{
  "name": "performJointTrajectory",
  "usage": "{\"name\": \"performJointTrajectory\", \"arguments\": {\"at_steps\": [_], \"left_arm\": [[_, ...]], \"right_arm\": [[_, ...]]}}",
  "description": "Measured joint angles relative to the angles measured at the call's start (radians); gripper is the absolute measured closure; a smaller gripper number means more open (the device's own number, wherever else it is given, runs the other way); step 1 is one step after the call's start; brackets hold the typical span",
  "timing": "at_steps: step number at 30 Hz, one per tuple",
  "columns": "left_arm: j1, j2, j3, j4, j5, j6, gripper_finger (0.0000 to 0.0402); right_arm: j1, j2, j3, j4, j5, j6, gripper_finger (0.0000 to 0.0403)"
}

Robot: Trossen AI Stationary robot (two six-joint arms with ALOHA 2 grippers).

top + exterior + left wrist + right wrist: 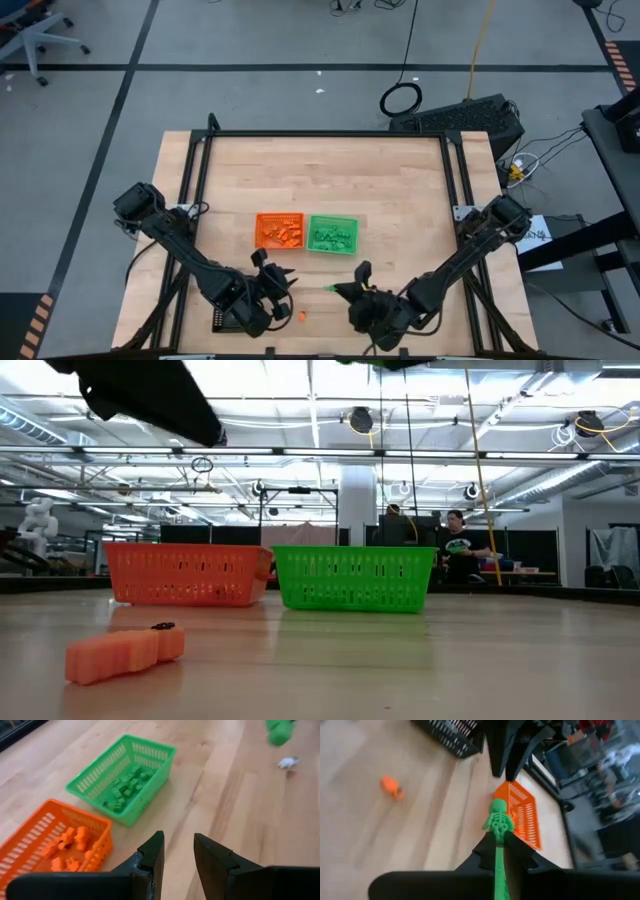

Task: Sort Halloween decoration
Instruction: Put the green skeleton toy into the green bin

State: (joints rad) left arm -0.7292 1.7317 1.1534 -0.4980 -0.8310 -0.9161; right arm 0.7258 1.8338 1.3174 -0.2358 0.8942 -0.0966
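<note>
A green skeleton trinket [498, 821] is lifted above the table near its front edge, with my right gripper [497, 851] shut on it; it also shows in the high view [331, 288]. An orange trinket [125, 652] lies on the wood in front of the trays [302, 317]. The orange tray [279, 231] holds several orange trinkets and the green tray [332, 234] several green ones. My left gripper [178, 854] hovers open near the orange tray's front, with nothing between its fingers. My right gripper pinches the skeleton's lower part [498, 845] between its two fingers. The ribcage and head [496, 810] stick out past the fingertips. The fingers lie along the trinket and slant down toward the table's left. The trinket is clear of the table.
A black tray [225, 320] sits at the front left, under my left arm. A small white piece [288, 762] lies on the wood right of the green tray. Bare wood stretches behind and right of the trays. A person sits in the room beyond the table [458, 540].
</note>
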Motion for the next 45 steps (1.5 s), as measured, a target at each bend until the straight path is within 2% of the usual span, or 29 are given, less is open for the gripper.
{"name": "performJointTrajectory", "arguments": {"at_steps": [9,20,27,45], "left_arm": [[0.001,0.000,0.000,0.119,0.000,0.015,0.0297],[0.011,0.000,0.000,0.126,-0.009,0.015,0.0297],[0.022,0.000,0.000,0.123,-0.009,0.015,0.0297],[0.023,0.000,0.000,0.123,-0.011,0.042,0.0297]], "right_arm": [[0.049,-0.006,0.000,-0.143,0.103,-0.208,0.0403],[0.076,-0.006,0.000,-0.139,0.119,-0.437,0.0403],[0.087,-0.006,0.000,-0.135,0.184,-0.466,0.0403],[0.088,-0.006,0.000,-0.134,0.184,-0.467,0.0403]]}}
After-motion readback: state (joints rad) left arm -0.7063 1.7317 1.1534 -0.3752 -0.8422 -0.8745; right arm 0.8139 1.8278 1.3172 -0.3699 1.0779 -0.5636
